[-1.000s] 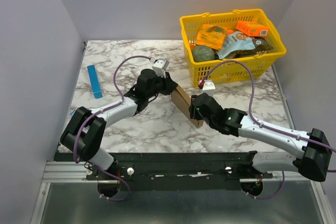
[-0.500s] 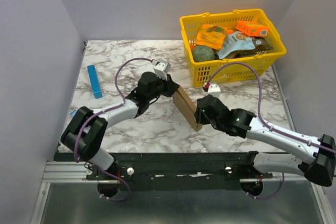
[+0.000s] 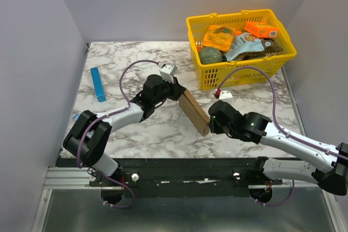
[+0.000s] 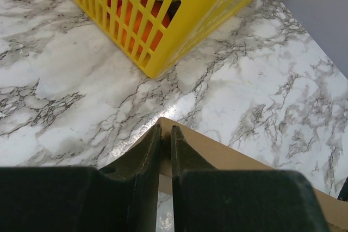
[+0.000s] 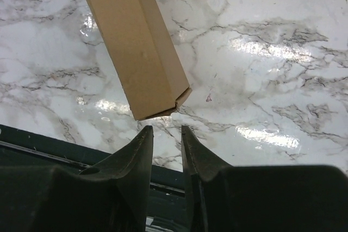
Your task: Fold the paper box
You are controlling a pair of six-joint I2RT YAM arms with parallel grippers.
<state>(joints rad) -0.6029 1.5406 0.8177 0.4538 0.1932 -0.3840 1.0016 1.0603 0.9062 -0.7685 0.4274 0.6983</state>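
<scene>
Top external view. Item: paper box (image 3: 194, 111), plain brown, already closed up into a slim flat carton. It sits about the middle of the tabletop (image 3: 136, 58), a little toward the near edge and short of the yellow basket (image 3: 239, 75). Its long axis runs on a diagonal, with the far end toward the far left corner and the near end toward the near right corner.

Far end: taken by the left gripper (image 3: 175, 91). In the left wrist view its fingers (image 4: 145, 153) are pressed almost together on the thin cardboard edge, with a sliver of brown showing between them. This is a pinch on the carton.

Near end: faced by the right gripper (image 5: 165, 130). In the right wrist view the carton's open, slightly gaping end lies just beyond the fingertips, straight ahead and a touch to their left. It is not between the fingers (image 5: 136, 153), which stand narrowly parted with only marble and the dark table edge showing in the gap. Nothing is grasped.

Judgement: the coming move turns on this near end. The right arm is the nearer one and comes in from the right at an angle to the carton's length, so a short advance would bring its tips onto the end flap while the left arm braces the far end.

Elsewhere: a thin blue strip (image 3: 98, 84) lies by the left edge, well apart.
</scene>
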